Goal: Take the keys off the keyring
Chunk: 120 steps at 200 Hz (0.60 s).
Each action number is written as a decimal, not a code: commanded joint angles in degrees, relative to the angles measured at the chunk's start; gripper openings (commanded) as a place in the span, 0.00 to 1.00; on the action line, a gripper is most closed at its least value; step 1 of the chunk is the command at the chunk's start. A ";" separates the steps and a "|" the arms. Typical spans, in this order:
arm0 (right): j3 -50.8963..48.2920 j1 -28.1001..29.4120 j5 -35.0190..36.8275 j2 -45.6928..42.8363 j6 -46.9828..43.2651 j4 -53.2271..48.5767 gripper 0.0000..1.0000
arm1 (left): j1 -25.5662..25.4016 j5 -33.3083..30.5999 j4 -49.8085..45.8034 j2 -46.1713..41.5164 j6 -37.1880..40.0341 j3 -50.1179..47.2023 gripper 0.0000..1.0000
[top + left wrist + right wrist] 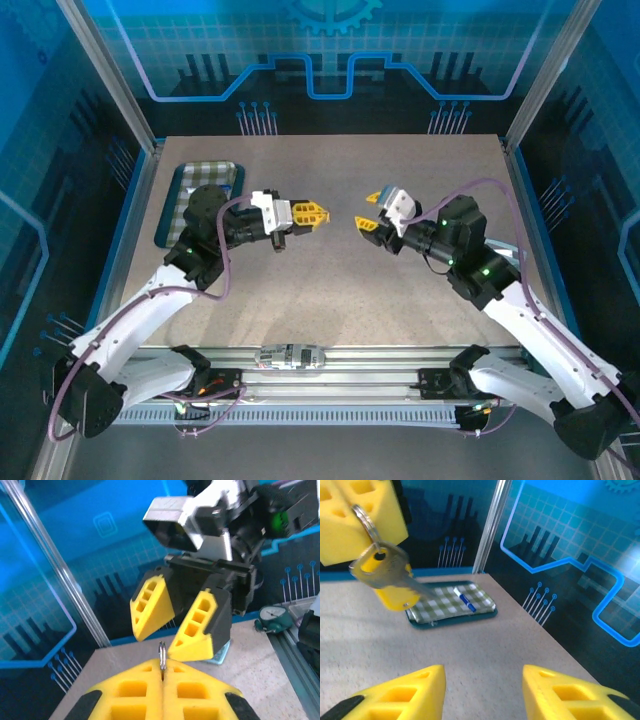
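1. Worktop [330, 300]: big, flat and speckled. Both arms reach in over its middle.
2. Tray [208, 174]: checked inside w/ a dark rim. It lies flat at the far L corner of the worktop, partly behind the L arm.
3. L tool [312, 212]: its yellow pads are pressed tight together. They pinch the thin metal loop at the top of the keyring. It hangs in the air over the middle of the worktop and points at the R tool.
4. R tool [364, 210]: pads wide apart, nothing btw them. It faces the L tool, near it but not touching.
5. Key [389, 574]: grey metal w/ a round head. It hangs from the loop under the L tool, up off the worktop, w/ its blade tilted down.
6. Keyring [395, 600]: a small yellow tag on the same loop, hanging right behind the key.
7. Blue stick [466, 601]: tiny, lies in the tray. It's a marker pen.
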 commanded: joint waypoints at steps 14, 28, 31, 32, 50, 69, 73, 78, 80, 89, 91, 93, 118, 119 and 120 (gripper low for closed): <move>-5.85 -0.79 -11.87 -1.24 9.47 14.69 0.41 | 1.19 9.20 21.61 3.57 -15.85 -1.77 0.00; -5.16 -0.86 -13.95 -0.70 10.15 14.82 0.40 | 1.50 10.77 27.52 5.28 -20.86 -1.87 0.00; -4.89 -0.85 -14.56 -0.53 10.35 14.71 0.39 | 1.59 11.14 28.77 5.55 -21.90 -1.80 0.00; -4.80 -0.85 -14.74 -0.45 10.43 14.70 0.39 | 1.59 11.25 29.21 5.70 -22.21 -1.81 0.00; -3.71 -0.87 -18.71 1.06 12.42 15.52 0.39 | 1.77 13.40 33.91 7.71 -25.75 -1.44 0.00; -3.39 -0.95 -20.88 2.00 14.21 17.26 0.41 | 1.78 14.84 33.65 8.50 -26.18 -0.57 0.00; -3.52 -0.99 -20.94 2.05 14.58 17.80 0.42 | 1.77 14.92 33.63 8.50 -26.16 -0.59 0.00; -3.70 -1.16 -21.05 2.10 15.29 18.03 0.42 | 1.82 14.97 33.49 8.38 -26.00 -0.58 0.00; -3.80 -1.15 -21.25 2.10 15.61 19.42 0.42 | 1.79 14.95 33.26 8.29 -25.82 -0.54 0.00; -4.09 -1.42 -22.40 2.34 17.05 21.55 0.42 | 1.77 15.04 31.50 7.89 -24.49 -0.33 0.00; -4.08 -1.48 -22.66 2.42 17.33 21.79 0.42 | 1.77 15.12 30.96 7.77 -24.17 -0.33 0.00; -4.03 -1.47 -22.94 2.49 17.50 21.92 0.42 | 1.80 15.20 30.50 7.66 -23.83 -0.26 0.00; -3.83 -1.61 -25.10 3.82 20.29 24.43 0.45 | 1.77 15.76 28.72 6.75 -22.84 -0.44 0.00; -3.88 -1.58 -25.19 3.88 20.54 24.66 0.45 | 1.77 15.76 28.79 6.75 -22.90 -0.47 0.00; -3.86 -1.62 -25.29 3.96 20.71 24.86 0.45 | 1.77 15.76 28.77 6.74 -22.93 -0.53 0.00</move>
